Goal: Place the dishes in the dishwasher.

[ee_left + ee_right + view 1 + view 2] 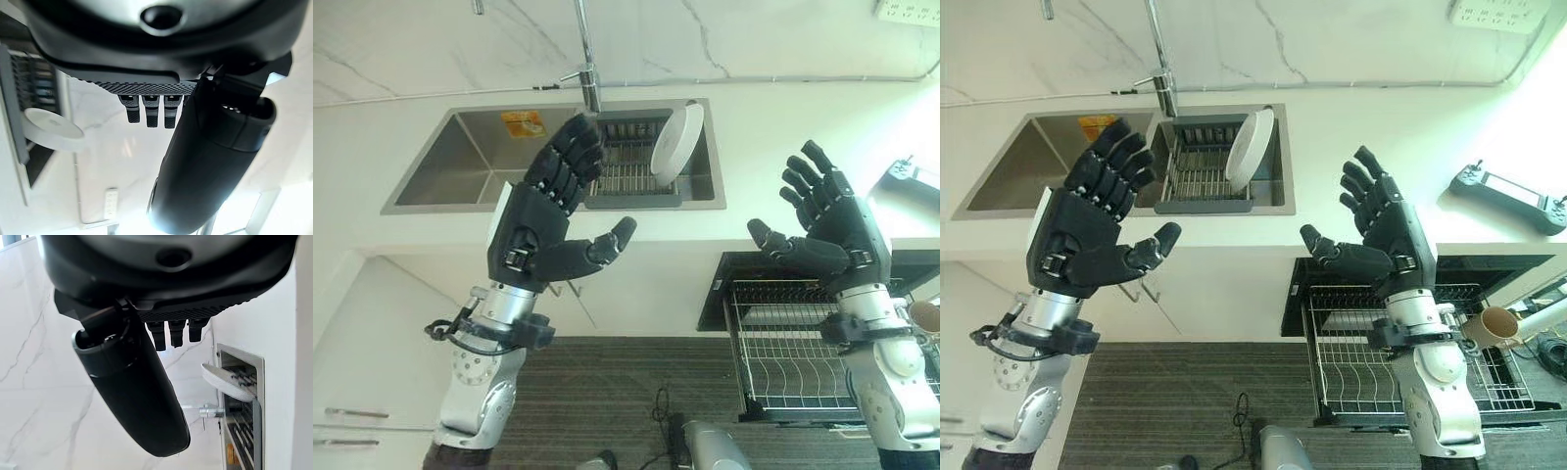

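Both hands — left hand [543, 230] and right hand [827, 235] — hover empty with fingers spread apart, likely poised for the white plate [676, 143] leaning at twelve o'clock in the sink rack [628, 174] — dishwasher rack [783, 357] pulled out at four.

No writing can be read anywhere. An orange label [523, 123] lies in the left basin of the sink [440, 176], its print too small to make out; nothing else carries legible marks.

A white marble wall [754, 39] rises behind the pale counter [783, 117]; grey carpet-like floor [607, 392] lies below, with white cabinets [362, 372] alongside.
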{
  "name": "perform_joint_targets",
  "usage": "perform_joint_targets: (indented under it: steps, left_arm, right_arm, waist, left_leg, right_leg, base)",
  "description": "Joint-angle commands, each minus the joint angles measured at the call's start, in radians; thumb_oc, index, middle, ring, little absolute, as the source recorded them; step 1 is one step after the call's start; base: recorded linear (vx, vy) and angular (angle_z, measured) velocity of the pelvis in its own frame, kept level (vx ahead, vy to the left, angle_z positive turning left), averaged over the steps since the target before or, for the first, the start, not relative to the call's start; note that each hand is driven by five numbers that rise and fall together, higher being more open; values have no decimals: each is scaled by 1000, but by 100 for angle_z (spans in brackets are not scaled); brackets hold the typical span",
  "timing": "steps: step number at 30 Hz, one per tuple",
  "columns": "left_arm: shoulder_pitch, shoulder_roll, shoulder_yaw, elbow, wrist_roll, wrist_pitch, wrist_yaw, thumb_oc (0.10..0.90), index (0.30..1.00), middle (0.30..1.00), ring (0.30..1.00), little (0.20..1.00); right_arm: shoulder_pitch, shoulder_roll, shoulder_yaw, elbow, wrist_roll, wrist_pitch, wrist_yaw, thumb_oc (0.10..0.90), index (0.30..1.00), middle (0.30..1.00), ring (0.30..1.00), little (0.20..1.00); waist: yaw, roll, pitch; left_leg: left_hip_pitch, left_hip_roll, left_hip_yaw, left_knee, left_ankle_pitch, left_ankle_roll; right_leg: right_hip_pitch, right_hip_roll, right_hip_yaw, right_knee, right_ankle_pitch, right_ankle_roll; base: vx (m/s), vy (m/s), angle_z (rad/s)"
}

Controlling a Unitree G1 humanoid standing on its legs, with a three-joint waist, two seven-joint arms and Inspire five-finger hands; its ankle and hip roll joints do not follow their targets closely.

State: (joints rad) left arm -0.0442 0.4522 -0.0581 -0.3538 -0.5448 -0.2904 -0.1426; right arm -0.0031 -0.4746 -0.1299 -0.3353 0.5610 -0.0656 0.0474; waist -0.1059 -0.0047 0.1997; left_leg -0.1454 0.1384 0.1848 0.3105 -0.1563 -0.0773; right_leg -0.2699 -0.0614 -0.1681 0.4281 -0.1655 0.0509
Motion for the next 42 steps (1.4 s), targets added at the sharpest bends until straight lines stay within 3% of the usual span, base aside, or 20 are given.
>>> perform_joint_targets:
  steps: [1, 6, 9, 11, 14, 15, 16, 18, 19, 23, 25, 28, 31, 33, 34, 35, 38, 40, 41, 42]
  left_arm:
    - [-55, 7, 27, -57, 11, -159, 35, 800, 900, 900, 900, 900]
    - [-60, 11, 41, -48, 25, -143, 31, 800, 900, 900, 900, 900]
    - [-81, 11, 39, -33, 36, -105, 21, 800, 900, 900, 900, 900]
    - [-86, 17, 31, -30, 42, -91, 18, 800, 900, 900, 900, 900]
    - [-89, 15, 14, -21, 66, -83, 12, 800, 900, 900, 900, 900]
    - [-91, 16, 14, -20, 70, -76, 14, 800, 900, 900, 900, 900]
    - [-102, 23, 14, -14, 76, -68, 31, 800, 900, 900, 900, 900]
    - [-103, 26, 16, -13, 76, -67, 35, 800, 900, 900, 900, 900]
    - [-94, 36, 27, -16, 75, -71, 36, 800, 900, 900, 900, 900]
    - [-72, 42, 40, -29, 74, -73, 21, 800, 900, 900, 900, 900]
    - [-65, 41, 36, -39, 45, -63, 24, 800, 900, 900, 900, 900]
    - [-48, 35, 39, -55, 37, -55, 24, 800, 900, 900, 900, 900]
    - [-33, 31, 38, -59, 46, -62, 36, 800, 900, 900, 900, 900]
    - [-29, 31, 39, -57, 43, -67, 37, 800, 900, 900, 900, 900]
    - [-11, 26, 44, -53, 37, -80, 34, 800, 900, 900, 900, 900]
    - [-3, 18, 44, -53, 41, -83, 31, 800, 900, 900, 900, 900]
    - [-5, -3, 29, -42, 51, -92, 13, 800, 900, 900, 900, 900]
    - [-15, 7, 10, -46, 48, -110, 17, 800, 900, 900, 900, 900]
    - [-29, 26, 0, -41, 28, -126, 26, 800, 900, 900, 900, 900]
    - [-73, 17, -39, -10, 58, -142, 29, 800, 900, 900, 900, 900]
  right_arm:
    - [-85, -26, -60, -42, 106, -117, -12, 800, 900, 900, 900, 900]
    - [-59, 2, -77, -60, 117, -131, -7, 800, 900, 900, 900, 900]
    - [-63, 46, -60, -56, 107, -149, -45, 800, 900, 900, 900, 900]
    - [-58, 53, -52, -60, 109, -148, -63, 800, 900, 900, 900, 900]
    - [-35, 68, -33, -65, 97, -154, -57, 800, 900, 900, 900, 900]
    - [-31, 71, -29, -66, 91, -149, -52, 800, 900, 900, 900, 900]
    - [-30, 81, -20, -63, 99, -141, -34, 800, 900, 900, 900, 900]
    - [-32, 84, -21, -58, 101, -140, -26, 800, 900, 900, 900, 900]
    - [-38, 95, -25, -48, 114, -138, -9, 800, 900, 900, 900, 900]
    - [-39, 85, -35, -51, 120, -130, -13, 800, 900, 900, 900, 900]
    - [-50, 69, -24, -57, 130, -115, -50, 800, 900, 900, 900, 900]
    - [-55, 62, -22, -63, 138, -94, -57, 800, 900, 900, 900, 900]
    - [-57, 44, -19, -67, 167, -74, -54, 800, 900, 900, 900, 900]
    - [-55, 37, -19, -65, 172, -71, -49, 800, 900, 900, 900, 900]
    - [-49, 26, -21, -59, 171, -74, -35, 800, 900, 900, 900, 900]
    - [-46, 25, -21, -60, 174, -75, -31, 800, 900, 900, 900, 900]
    - [-54, 31, -22, -59, 155, -77, -39, 800, 900, 900, 900, 900]
    - [-67, 32, -17, -58, 133, -87, -53, 800, 900, 900, 900, 900]
    - [-72, 8, -12, -52, 137, -107, -56, 800, 900, 900, 900, 900]
    - [-102, -15, 21, -32, 126, -131, -101, 800, 900, 900, 900, 900]
  waist:
    - [2, 19, -73]
    - [5, 18, -84]
    - [25, 11, -74]
    - [28, 16, -71]
    - [22, 22, -57]
    - [21, 17, -53]
    - [21, -10, -43]
    - [21, -20, -43]
    - [15, -41, -39]
    - [22, -40, -48]
    - [18, -34, -76]
    - [11, -25, -88]
    - [6, -17, -92]
    - [5, -18, -95]
    - [12, -25, -95]
    - [16, -25, -90]
    - [25, -23, -70]
    - [24, 8, -56]
    - [28, 6, -43]
    - [31, 3, -41]
  left_leg:
    - [-2, 6, -26, -10, 27, 5]
    - [9, -22, -40, -10, -3, 18]
    - [30, -63, -54, -10, -26, 54]
    - [37, -67, -53, -10, -30, 69]
    - [46, -60, -54, -10, -30, 88]
    - [50, -59, -49, -10, -31, 88]
    - [58, -64, -26, -10, -35, 79]
    - [62, -68, -12, -10, -41, 76]
    - [89, -76, 19, -10, -77, 77]
    - [108, -63, 30, -10, -91, 77]
    - [136, -25, 40, -10, -93, 55]
    - [167, 8, 47, -10, -76, 33]
    - [205, 51, 69, -10, 49, -7]
    - [222, 53, 81, -10, 92, -16]
    - [240, 32, 78, 2, 175, -30]
    - [217, 27, 62, 40, 191, -32]
    - [137, 3, 55, -10, 153, -10]
    - [19, 38, 55, -10, 86, -14]
    - [-15, 50, 48, -10, 120, -16]
    - [-49, 37, 13, -10, 108, -17]
  right_leg:
    - [69, -53, 69, -128, 58, 26]
    - [83, -92, 46, -128, 70, 57]
    - [114, -130, 29, -128, 104, 84]
    - [143, -118, 22, -128, 118, 79]
    - [179, -70, 13, -122, 200, 67]
    - [174, -71, 10, -125, 211, 66]
    - [124, -113, -4, -128, 182, 67]
    - [96, -133, -3, -128, 172, 72]
    - [11, -175, 25, -128, 229, 98]
    - [10, -180, 17, -128, 191, 104]
    - [18, -158, 7, -128, 151, 95]
    - [31, -130, 9, -128, 136, 73]
    - [49, -96, 10, -128, 114, 32]
    - [54, -89, 13, -128, 104, 20]
    - [71, -78, 29, -128, 84, -5]
    - [81, -71, 36, -128, 78, -14]
    - [102, -76, 42, -128, 71, 0]
    - [105, -78, 14, -128, 66, 27]
    - [116, -96, 8, -128, 64, 31]
    - [127, -102, 20, -128, 48, 40]
  base:
    - [54, 396, 9]
    - [92, 323, -33]
    - [194, 449, 16]
    - [191, 296, 1]
    - [173, 143, -2]
    - [178, -70, -13]
    - [145, -102, -18]
    - [168, -181, -75]
    - [263, -301, -106]
    - [248, -318, -27]
    - [357, -511, 28]
    - [219, -316, 21]
    - [190, -300, 3]
    - [168, -191, -5]
    - [198, -181, -15]
    - [188, -150, -5]
    - [66, 89, -10]
    - [-2, 259, 8]
    - [-2, 345, 21]
    - [22, 346, 9]
